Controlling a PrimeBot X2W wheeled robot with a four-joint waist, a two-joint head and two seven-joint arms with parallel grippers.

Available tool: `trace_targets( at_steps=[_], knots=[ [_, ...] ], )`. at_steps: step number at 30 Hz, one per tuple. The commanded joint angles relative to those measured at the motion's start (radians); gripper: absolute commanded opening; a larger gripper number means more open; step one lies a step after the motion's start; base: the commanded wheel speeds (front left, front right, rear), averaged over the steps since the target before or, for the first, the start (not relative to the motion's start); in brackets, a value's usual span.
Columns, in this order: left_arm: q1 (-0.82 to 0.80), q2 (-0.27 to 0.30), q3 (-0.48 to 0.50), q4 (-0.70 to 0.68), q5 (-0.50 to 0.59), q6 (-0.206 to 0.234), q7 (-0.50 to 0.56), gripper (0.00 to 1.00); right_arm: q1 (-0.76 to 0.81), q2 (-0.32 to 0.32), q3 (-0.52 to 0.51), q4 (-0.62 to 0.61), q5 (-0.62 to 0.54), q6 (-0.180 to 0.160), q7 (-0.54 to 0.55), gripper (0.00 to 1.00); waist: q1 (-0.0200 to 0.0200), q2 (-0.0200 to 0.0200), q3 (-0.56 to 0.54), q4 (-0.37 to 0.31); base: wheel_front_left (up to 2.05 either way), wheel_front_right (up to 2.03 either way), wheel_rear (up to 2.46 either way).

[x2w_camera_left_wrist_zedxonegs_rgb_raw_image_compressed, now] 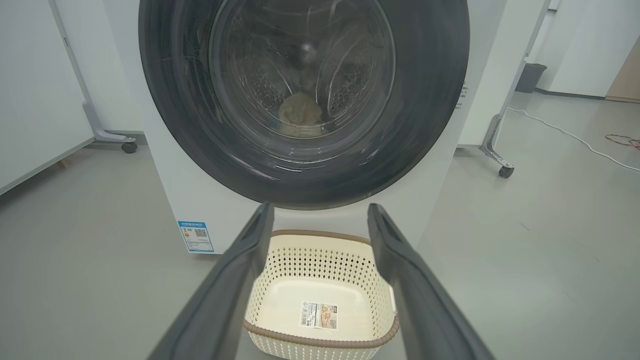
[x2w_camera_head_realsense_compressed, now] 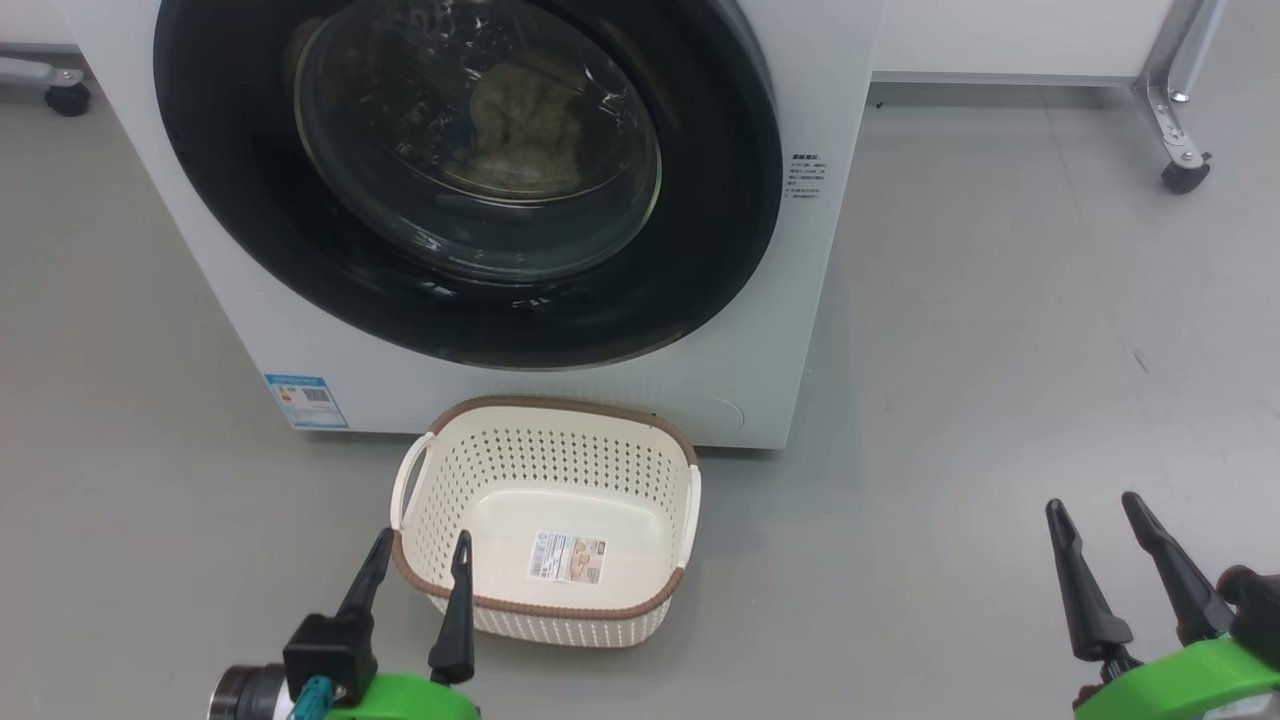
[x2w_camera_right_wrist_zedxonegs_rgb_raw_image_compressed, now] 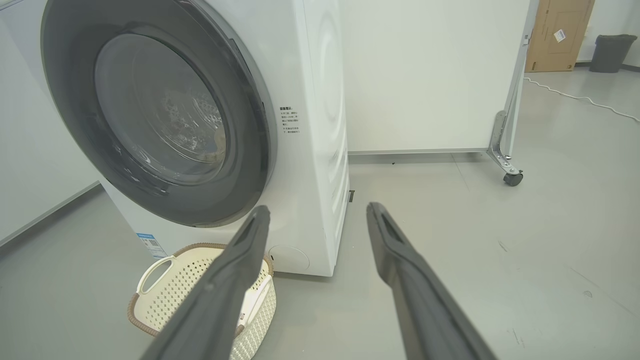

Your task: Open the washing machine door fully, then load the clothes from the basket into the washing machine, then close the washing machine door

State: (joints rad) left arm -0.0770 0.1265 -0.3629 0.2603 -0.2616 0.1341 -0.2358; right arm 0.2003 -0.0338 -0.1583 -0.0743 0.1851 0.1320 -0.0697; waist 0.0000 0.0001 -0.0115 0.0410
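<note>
In the head view the round glossy black door [x2w_camera_head_realsense_compressed: 470, 180] stands shut, nearer the wide left gripper [x2w_camera_head_realsense_compressed: 423, 540] than the equally wide right gripper [x2w_camera_head_realsense_compressed: 1091, 502]; in the left wrist view soft pale clothes [x2w_camera_left_wrist_zedxonegs_rgb_raw_image_compressed: 300, 112] lie behind its glass; in the right wrist view it lies leftward.

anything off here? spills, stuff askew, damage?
Nothing stands out. The washing machine door is shut, the clothes lie inside behind its glass, and the basket stands upright before the washing machine, holding just its sticker. The left gripper and right gripper are open, holding nothing.
</note>
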Motion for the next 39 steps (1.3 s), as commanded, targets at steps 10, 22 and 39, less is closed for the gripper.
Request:
trace_targets(
  at_steps=[10,22,39],
  knots=[
    [-0.035,0.02,0.026,-0.04,-0.013,0.007,-0.008,1.0,-0.032,-0.016,0.024,-0.023,0.019,-0.001,0.001,1.0,0.0,-0.0001,0.0,0.002,0.0,0.0,0.0],
    [0.006,-0.003,0.018,0.018,-0.091,-0.016,0.019,0.0,-0.017,0.004,0.009,0.056,0.099,0.0,0.011,0.0,0.0,-0.0001,0.0,0.0,0.0,0.0,0.0],
    [-0.001,-0.011,0.081,0.014,-0.275,-0.051,0.064,0.0,-0.06,0.0,0.014,0.095,0.291,0.0,0.036,0.0,0.0,-0.0001,0.002,-0.006,0.0,0.0,0.0]
  ],
)
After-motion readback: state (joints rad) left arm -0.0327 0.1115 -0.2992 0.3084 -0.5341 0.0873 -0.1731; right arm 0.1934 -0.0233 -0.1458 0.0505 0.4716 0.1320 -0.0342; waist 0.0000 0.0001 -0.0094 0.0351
